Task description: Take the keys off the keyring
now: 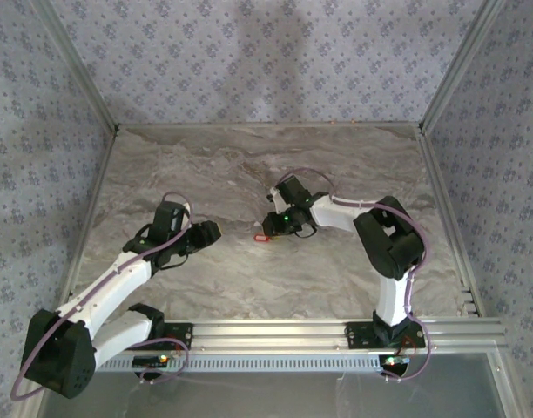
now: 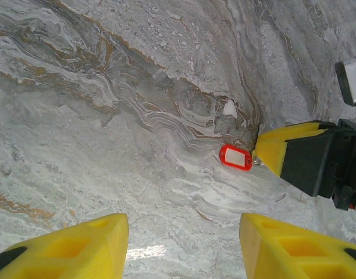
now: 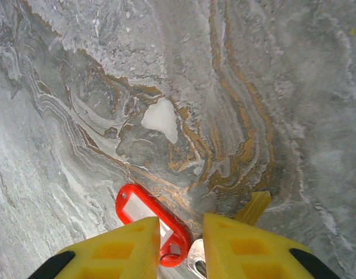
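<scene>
Right wrist view: the keyring (image 3: 148, 210), a red plastic tag with a white label, lies flat on the marbled table (image 3: 265, 87). Its long axis runs diagonally, with its silvery metal end toward the right gripper (image 3: 182, 235). Those yellow jaws stand narrow, straddling that end; whether they pinch it cannot be told. The left gripper (image 2: 184, 241) hovers well apart from the keyring, jaws wide and empty, so the right arm is nearer.

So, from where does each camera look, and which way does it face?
Top: above and behind the arms, facing down at the table; left gripper and right gripper show.
Left wrist: on the left arm, facing down toward the keyring; its own yellow fingers show.
Right wrist: just above the keyring, facing down; its own fingers flank it.
Shared: all three show the keyring.
</scene>
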Controlling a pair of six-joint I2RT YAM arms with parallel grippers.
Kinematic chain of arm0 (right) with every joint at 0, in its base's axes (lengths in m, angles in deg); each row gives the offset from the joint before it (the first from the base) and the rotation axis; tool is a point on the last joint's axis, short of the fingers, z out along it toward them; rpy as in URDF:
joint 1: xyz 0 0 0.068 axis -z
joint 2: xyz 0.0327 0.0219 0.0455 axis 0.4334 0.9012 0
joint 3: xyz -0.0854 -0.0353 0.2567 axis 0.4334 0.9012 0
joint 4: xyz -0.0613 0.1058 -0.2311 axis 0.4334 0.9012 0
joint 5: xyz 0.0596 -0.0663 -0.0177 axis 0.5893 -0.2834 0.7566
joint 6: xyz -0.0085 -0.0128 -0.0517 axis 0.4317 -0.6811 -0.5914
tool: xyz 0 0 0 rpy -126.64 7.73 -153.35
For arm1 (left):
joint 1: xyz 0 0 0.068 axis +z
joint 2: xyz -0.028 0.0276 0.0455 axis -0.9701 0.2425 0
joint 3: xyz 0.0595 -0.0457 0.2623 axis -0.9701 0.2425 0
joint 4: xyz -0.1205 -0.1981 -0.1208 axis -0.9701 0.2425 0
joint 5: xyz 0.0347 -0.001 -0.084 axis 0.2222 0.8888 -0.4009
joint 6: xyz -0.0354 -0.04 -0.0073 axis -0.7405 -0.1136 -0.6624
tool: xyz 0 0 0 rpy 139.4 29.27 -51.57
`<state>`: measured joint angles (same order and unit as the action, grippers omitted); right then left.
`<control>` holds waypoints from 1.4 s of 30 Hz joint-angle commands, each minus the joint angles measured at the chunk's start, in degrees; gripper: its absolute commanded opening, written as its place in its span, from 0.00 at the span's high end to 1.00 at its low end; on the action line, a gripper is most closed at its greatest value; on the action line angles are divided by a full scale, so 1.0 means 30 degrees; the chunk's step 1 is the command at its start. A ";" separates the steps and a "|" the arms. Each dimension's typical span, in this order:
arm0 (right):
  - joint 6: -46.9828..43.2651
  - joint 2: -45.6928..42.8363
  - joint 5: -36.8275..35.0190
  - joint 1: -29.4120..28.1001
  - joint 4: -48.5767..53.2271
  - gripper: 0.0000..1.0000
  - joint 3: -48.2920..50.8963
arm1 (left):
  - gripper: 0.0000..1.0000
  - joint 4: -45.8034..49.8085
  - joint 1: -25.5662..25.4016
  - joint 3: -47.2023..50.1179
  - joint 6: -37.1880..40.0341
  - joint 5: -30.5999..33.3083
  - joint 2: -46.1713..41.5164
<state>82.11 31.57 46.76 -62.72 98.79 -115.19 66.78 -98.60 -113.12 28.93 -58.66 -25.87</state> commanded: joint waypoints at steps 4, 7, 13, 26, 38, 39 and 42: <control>-0.0688 -0.0340 -0.0669 -0.0478 0.0923 0.71 -0.0272 | 0.46 -0.0139 -0.0131 0.0292 -0.0177 0.0244 -0.0458; -0.0974 -0.0340 -0.1340 -0.0714 0.1263 0.69 -0.0330 | 0.46 -0.0175 -0.0131 0.0377 -0.0221 0.0267 -0.0572; -0.1155 -0.0566 -0.1983 -0.0808 0.1344 0.67 0.0004 | 0.46 -0.0052 -0.0133 0.0525 -0.0265 0.0302 -0.0896; -0.2607 -0.1244 -0.4053 -0.1383 0.2339 0.60 0.0010 | 0.45 -0.0277 -0.0117 0.0477 -0.0426 0.0340 -0.0808; -0.4479 -0.1981 -0.5033 -0.1693 0.3131 0.55 -0.0206 | 0.45 -0.0314 -0.0131 0.0406 -0.0453 0.0230 -0.0706; -0.4653 -0.1981 -0.5012 -0.1744 0.3186 0.55 -0.0194 | 0.45 -0.0293 -0.0131 0.0406 -0.0451 0.0212 -0.0715; -0.5304 -0.1981 -0.4852 -0.1944 0.3302 0.53 -0.0130 | 0.45 -0.0271 -0.0131 0.0438 -0.0451 0.0226 -0.0774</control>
<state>69.39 26.92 32.49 -67.66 106.33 -115.21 66.34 -98.60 -111.94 27.96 -57.83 -27.95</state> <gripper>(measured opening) 0.466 0.551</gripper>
